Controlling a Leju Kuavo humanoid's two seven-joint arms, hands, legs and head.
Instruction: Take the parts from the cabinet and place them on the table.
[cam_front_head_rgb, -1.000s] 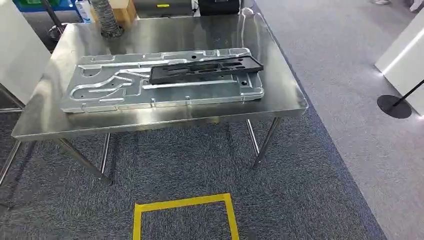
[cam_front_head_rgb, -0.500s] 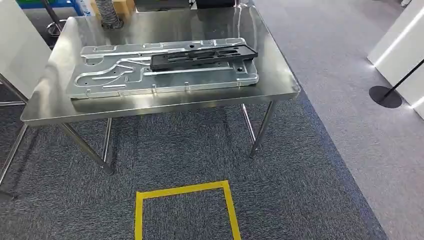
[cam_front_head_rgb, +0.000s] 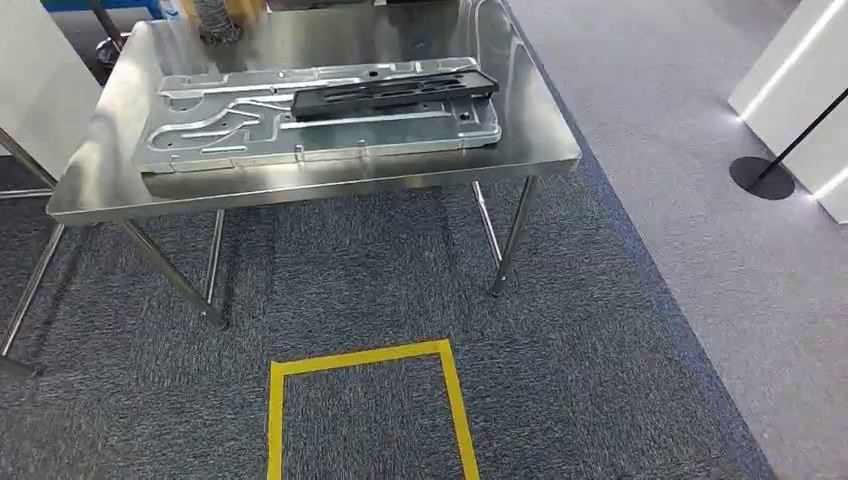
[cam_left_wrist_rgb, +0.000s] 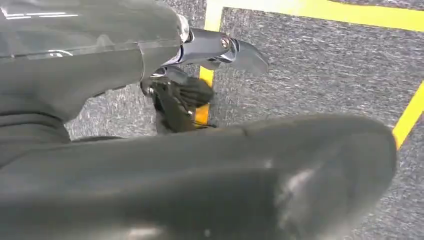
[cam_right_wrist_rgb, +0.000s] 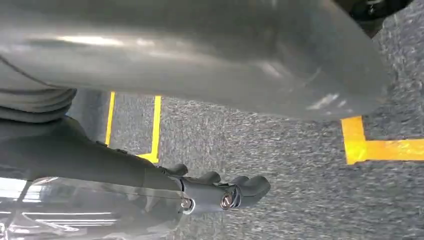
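Standing off from steel table; silver panel and black part lie on it, near the middle. Left hand and right hand hang over carpet, holding nothing, fingers open. Judged: drop-off done; next, turn toward cabinet.

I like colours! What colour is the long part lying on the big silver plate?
Black, best seen in the head view.
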